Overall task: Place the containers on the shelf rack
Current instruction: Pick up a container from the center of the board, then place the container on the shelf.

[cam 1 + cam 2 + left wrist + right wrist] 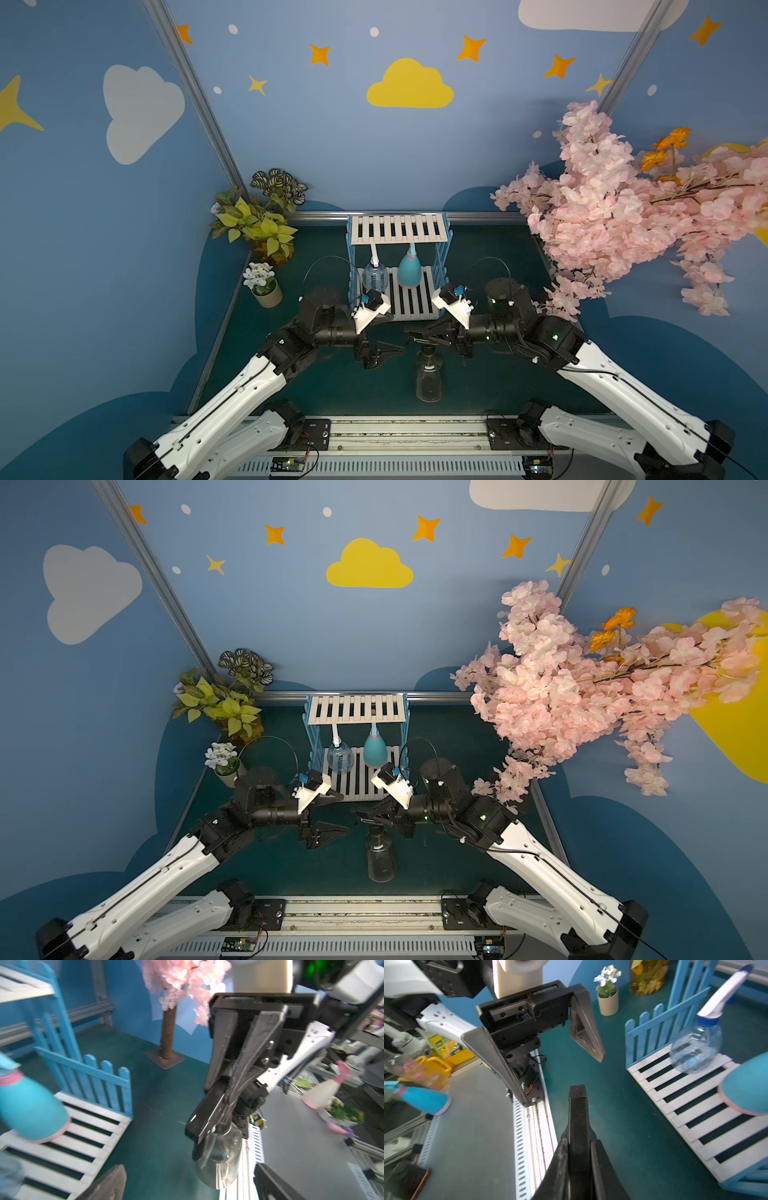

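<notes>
The shelf rack (pixel 398 229) stands at the back centre, and its lower shelf (pixel 691 1103) carries the clear bottle with a white sprayer (pixel 375 276) (pixel 695 1051) and the teal bottle (pixel 409 272) (pixel 27 1109). The dark smoky bottle (pixel 429 378) (pixel 380 862) (pixel 218 1157) hangs in front of the rack. My right gripper (pixel 419 332) (pixel 224 1105) (pixel 580 1142) is shut on its black trigger head. My left gripper (pixel 388 351) (pixel 332 833) (pixel 189 1186) is open, just left of that bottle and apart from it.
A beige pot of white flowers (pixel 264 284) and leafy plants (pixel 257 224) stand at the back left. A pink blossom tree (pixel 623 208) overhangs the right side, with its trunk (pixel 168 1032) on the mat. A metal rail (pixel 374 432) runs along the front edge.
</notes>
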`<action>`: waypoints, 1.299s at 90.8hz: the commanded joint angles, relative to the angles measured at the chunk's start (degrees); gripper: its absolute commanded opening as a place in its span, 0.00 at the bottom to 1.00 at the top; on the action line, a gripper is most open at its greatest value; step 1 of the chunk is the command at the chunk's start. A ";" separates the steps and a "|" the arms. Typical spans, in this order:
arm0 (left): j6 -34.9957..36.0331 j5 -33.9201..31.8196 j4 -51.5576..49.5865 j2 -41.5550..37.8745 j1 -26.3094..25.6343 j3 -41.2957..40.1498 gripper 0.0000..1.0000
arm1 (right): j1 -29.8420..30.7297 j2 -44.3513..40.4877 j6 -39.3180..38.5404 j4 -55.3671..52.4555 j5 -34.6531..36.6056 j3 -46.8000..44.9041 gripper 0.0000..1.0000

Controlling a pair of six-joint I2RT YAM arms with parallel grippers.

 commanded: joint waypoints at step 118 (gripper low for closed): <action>-0.23 -3.62 -7.26 -11.24 10.75 -5.52 1.00 | -5.58 19.38 -5.61 43.65 26.52 -5.15 0.00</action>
